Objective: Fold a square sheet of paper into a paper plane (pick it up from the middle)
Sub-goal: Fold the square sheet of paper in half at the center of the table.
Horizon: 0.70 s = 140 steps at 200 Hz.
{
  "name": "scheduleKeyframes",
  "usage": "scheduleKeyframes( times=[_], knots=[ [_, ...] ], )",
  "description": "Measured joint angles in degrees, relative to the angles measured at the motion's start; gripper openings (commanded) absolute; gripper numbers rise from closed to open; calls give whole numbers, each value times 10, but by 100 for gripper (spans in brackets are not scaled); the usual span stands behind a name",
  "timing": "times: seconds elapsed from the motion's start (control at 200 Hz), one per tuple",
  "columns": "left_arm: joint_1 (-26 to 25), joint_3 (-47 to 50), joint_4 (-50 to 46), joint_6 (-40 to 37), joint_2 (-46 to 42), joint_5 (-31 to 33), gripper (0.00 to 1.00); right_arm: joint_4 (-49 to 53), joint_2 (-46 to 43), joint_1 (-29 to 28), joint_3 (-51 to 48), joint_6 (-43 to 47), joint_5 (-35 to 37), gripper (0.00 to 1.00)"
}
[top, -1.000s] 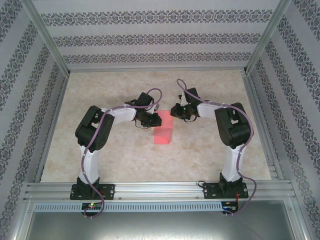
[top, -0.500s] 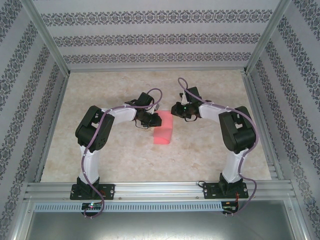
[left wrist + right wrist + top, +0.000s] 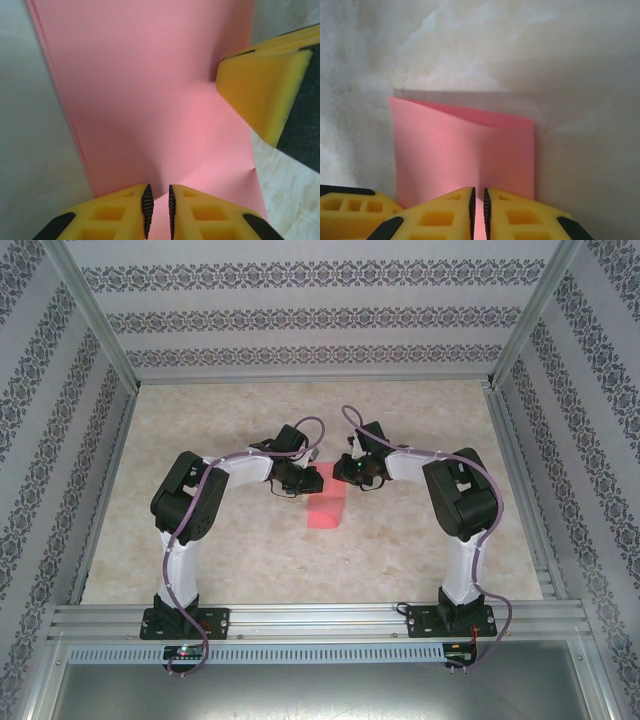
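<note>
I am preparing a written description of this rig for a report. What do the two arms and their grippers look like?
The left arm and the right arm have white links, black joint housings and black bases, with a lilac cable running along each. The left gripper and the right gripper have yellow wedge-shaped fingers with rectangular cut-outs and black ribbed pads.

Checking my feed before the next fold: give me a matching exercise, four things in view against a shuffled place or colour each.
Things:
1 left gripper
2 right gripper
3 square sheet of paper
4 table

Descriptions:
a pale, marbled
b pink-red, doubled over
c reaching for the sheet from its right side
d resting on the sheet from its left side

Pairs: 1-d, 2-c, 3-b, 4-a
</note>
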State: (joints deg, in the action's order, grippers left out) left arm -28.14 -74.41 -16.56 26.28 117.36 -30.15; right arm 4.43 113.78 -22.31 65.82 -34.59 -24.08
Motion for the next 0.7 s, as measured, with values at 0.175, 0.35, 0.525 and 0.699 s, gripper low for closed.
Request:
scheduleKeyframes(
  times=[0.175, 0.35, 0.525, 0.699],
  knots=[
    [0, 0, 0, -3, -1, 3, 23, -13, 16, 7, 15, -8, -6, 16],
    [0, 0, 0, -4, -1, 5, 23, -16, 23, 8, 22, -18, -6, 16],
    [0, 0, 0, -6, -1, 8, 23, -12, 34, 8, 43, -28, 7, 16],
    [0, 1, 0, -9, -2, 12, 23, -1, 51, 12, 73, -30, 28, 16]
  ],
)
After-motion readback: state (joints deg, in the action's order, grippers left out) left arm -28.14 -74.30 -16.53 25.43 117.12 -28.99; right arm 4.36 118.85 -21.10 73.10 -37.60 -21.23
